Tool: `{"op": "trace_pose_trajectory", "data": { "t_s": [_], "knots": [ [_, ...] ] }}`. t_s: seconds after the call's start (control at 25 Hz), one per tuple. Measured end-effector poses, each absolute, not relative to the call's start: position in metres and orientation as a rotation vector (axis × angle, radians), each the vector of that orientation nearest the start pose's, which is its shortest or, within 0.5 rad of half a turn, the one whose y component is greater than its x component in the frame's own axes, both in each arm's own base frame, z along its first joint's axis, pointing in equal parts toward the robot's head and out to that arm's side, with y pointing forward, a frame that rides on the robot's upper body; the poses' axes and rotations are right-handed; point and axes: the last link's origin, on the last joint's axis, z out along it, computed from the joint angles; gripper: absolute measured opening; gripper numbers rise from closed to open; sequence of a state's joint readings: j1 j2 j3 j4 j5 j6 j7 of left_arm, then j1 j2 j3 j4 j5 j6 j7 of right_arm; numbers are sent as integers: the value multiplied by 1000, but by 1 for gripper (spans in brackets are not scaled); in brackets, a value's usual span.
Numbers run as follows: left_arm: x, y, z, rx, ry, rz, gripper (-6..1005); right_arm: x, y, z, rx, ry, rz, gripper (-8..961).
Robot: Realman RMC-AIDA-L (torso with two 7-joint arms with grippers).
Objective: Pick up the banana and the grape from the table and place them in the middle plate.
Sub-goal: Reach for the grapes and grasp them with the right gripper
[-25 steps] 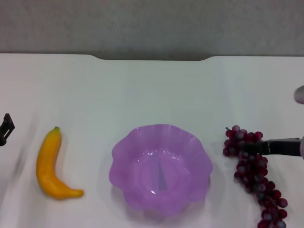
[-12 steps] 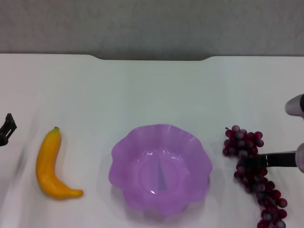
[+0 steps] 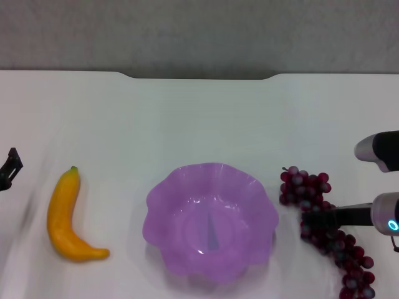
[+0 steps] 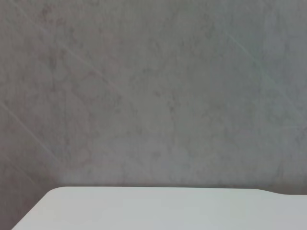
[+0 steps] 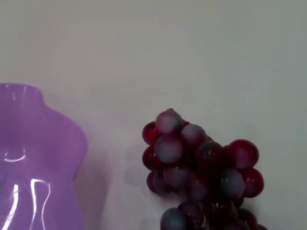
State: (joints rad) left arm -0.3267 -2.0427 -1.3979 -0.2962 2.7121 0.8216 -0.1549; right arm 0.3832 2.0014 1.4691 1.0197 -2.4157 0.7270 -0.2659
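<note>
The right gripper [image 3: 312,218] is lowering onto the grape [image 3: 321,227] near its upper end, beside the middle plate [image 3: 212,221], seemingly to carry it in. The banana [image 3: 65,215] is lying left of the plate, untouched. The left gripper [image 3: 9,168] is idling at the table [image 3: 199,118] edge.

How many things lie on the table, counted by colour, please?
Yellow: 1, the banana
Dark red-purple: 1, the grape bunch, with the right gripper at it
Light purple: 1, the middle plate, nothing in it
Total: 3 on the table
</note>
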Motion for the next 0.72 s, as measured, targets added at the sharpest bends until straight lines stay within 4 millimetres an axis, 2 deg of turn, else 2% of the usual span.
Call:
{"op": "trace_pose_trajectory", "data": {
  "t_s": [0.72],
  "knots": [
    [-384,329,13,-1478,-764,-474,872,294,362,-55,-2126,1286,-55,768]
  ]
}}
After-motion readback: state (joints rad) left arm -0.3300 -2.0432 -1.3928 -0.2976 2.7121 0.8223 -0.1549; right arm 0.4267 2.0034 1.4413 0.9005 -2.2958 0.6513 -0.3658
